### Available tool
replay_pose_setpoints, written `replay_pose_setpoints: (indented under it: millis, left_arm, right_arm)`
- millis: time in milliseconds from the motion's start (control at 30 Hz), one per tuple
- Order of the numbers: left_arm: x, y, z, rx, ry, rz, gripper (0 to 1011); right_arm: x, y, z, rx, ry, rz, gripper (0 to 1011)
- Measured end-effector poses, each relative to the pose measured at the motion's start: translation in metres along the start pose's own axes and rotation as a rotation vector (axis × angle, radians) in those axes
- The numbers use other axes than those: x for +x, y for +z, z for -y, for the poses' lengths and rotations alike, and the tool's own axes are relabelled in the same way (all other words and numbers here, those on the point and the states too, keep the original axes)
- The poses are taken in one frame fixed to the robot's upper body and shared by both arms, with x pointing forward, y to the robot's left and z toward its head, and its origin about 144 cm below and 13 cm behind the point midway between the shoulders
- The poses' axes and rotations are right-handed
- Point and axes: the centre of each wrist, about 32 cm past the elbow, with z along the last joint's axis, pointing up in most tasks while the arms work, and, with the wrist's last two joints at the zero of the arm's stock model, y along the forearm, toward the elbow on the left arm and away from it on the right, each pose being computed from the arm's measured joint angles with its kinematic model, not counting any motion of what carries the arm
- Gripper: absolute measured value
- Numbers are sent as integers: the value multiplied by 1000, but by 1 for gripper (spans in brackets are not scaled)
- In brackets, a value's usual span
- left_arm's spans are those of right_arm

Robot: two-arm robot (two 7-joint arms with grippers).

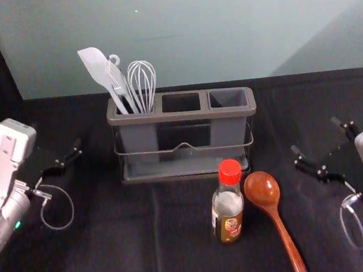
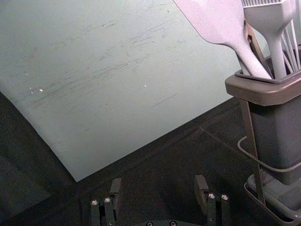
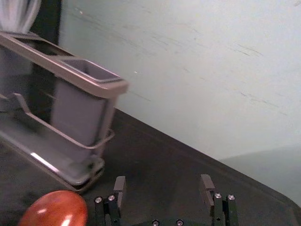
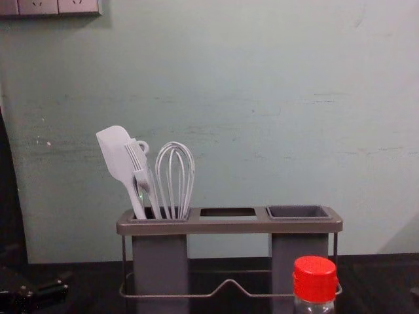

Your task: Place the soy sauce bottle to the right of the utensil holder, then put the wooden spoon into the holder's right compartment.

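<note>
The soy sauce bottle (image 1: 227, 204), red-capped, stands upright in front of the holder's right part; its cap (image 4: 315, 280) shows in the chest view. Right beside it lies the wooden spoon (image 1: 276, 217), bowl toward the holder; the bowl (image 3: 55, 209) appears in the right wrist view. The grey utensil holder (image 1: 181, 116) has an empty right compartment (image 1: 227, 98). My right gripper (image 1: 320, 146) is open, right of spoon and holder, fingers apart (image 3: 162, 188). My left gripper (image 1: 67, 158) is open and holds nothing, left of the holder; it appears in its wrist view (image 2: 157, 190).
A white spatula (image 1: 98, 70), a brush and a whisk (image 1: 142, 81) stand in the holder's left compartment. Behind the dark-covered table (image 1: 115, 247) rises a pale wall (image 1: 190, 37). Cables hang by both wrists.
</note>
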Motion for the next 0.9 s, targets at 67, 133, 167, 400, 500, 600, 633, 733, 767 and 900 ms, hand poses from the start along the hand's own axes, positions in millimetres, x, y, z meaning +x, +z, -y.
replay_pose_setpoints:
  millis: [67, 133, 167, 400, 500, 600, 633, 733, 767, 900]
  left_arm:
    - [0, 0, 0, 0, 0, 0, 1000]
    - [0, 0, 0, 0, 0, 0, 1000]
    - [0, 0, 0, 0, 0, 0, 1000]
    - [0, 0, 0, 0, 0, 0, 1000]
    - [0, 0, 0, 0, 0, 0, 1000]
    - [0, 0, 0, 0, 0, 0, 1000]
    - [0, 0, 0, 0, 0, 0, 1000]
    - [0, 0, 0, 0, 0, 0, 1000]
    - [0, 0, 0, 0, 0, 0, 1000]
    - [0, 0, 0, 0, 0, 0, 1000]
  right_arm:
    - [-4, 2, 6, 4, 4, -4, 1003]
    - [-11, 6, 14, 12, 8, -8, 1002]
    - [-14, 7, 17, 17, 8, -9, 1003]
    - [-34, 18, 35, 60, 26, -33, 1002]
    - [-40, 24, 40, 79, 38, -49, 1003]
    - [-48, 31, 46, 95, 63, -77, 1003]
    - [-48, 31, 46, 95, 63, -77, 1003]
    - [-56, 36, 50, 103, 98, -111, 1003]
    - [-57, 37, 50, 106, 109, -118, 1003]
    - [-65, 42, 51, 118, 156, -143, 1003]
